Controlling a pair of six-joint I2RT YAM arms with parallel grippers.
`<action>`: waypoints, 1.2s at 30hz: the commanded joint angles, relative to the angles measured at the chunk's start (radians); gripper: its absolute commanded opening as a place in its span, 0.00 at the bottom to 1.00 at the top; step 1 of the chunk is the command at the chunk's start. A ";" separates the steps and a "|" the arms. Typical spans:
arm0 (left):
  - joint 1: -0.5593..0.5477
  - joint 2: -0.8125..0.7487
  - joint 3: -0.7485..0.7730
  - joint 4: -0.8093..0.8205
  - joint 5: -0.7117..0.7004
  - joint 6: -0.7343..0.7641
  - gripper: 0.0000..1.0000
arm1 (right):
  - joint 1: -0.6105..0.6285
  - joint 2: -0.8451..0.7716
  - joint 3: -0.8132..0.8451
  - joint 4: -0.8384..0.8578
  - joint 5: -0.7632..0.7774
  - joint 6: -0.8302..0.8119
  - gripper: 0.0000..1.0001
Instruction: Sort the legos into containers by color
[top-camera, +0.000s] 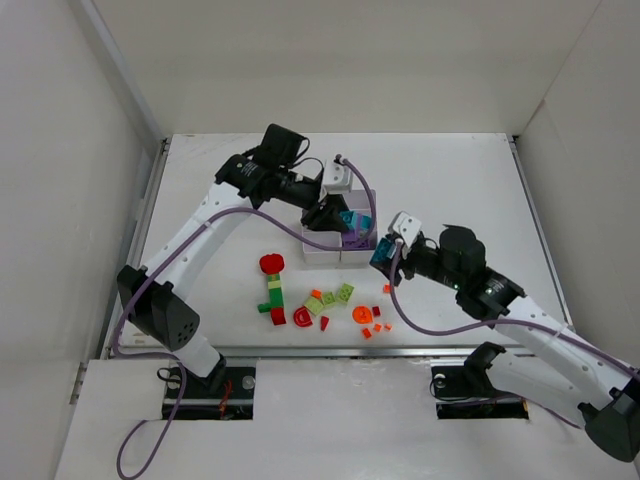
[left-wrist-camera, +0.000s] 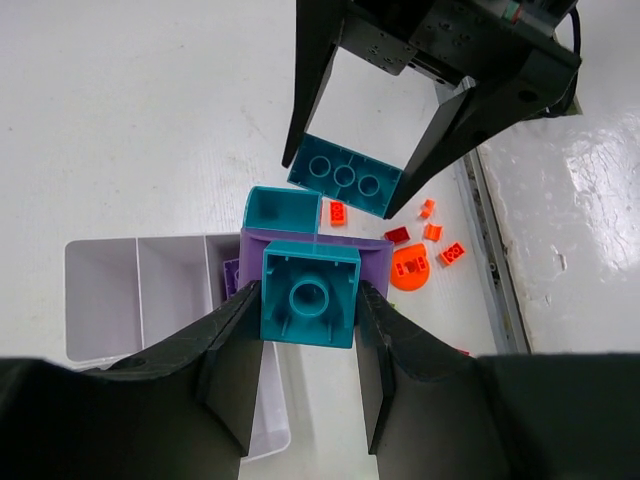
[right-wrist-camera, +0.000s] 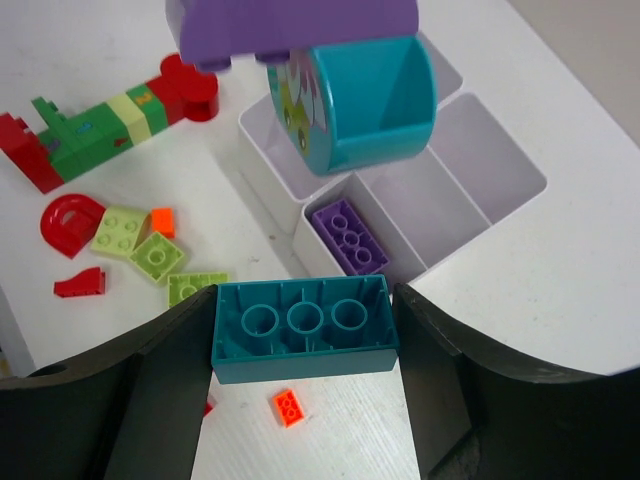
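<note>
The white plastic organiser of open-topped rectangular compartments sits near the middle of the table. Only one piece shows inside it: a purple studded rectangular brick lying flat in one compartment. The other compartments in view look bare, so I judge the sorting barely begun.

Just above the organiser, the left tool is clamped on a teal square hollow-bottomed block. That block is joined to a flat purple plate and a teal round-sided cup piece. This cluster mixes two colours and would probably need pulling apart before sorting. Close beside it, the right tool is clamped on the ends of a teal three-socket rectangular brick, held in the air with its underside towards the wrist camera.

Unsorted pieces lie on the table nearer the arms:
- a joined strip of red, dark green and pale lime bricks
- a red arch piece
- lime square plates
- an orange half-round piece with small orange bits around it

All the pieces are hard, glossy moulded plastic, many with studs on top and tube sockets beneath. The organiser walls are thin and slightly translucent, and the table is smooth white with a sheen.
</note>
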 joint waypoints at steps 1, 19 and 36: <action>0.015 -0.052 -0.011 -0.015 0.039 0.007 0.00 | 0.004 -0.019 0.061 0.080 -0.039 -0.013 0.00; 0.159 -0.408 -0.416 0.484 -0.392 -0.484 0.00 | 0.018 0.654 0.451 0.139 -0.004 0.639 0.00; 0.169 -0.498 -0.502 0.559 -0.478 -0.496 0.00 | 0.070 0.876 0.613 -0.009 0.053 0.639 0.27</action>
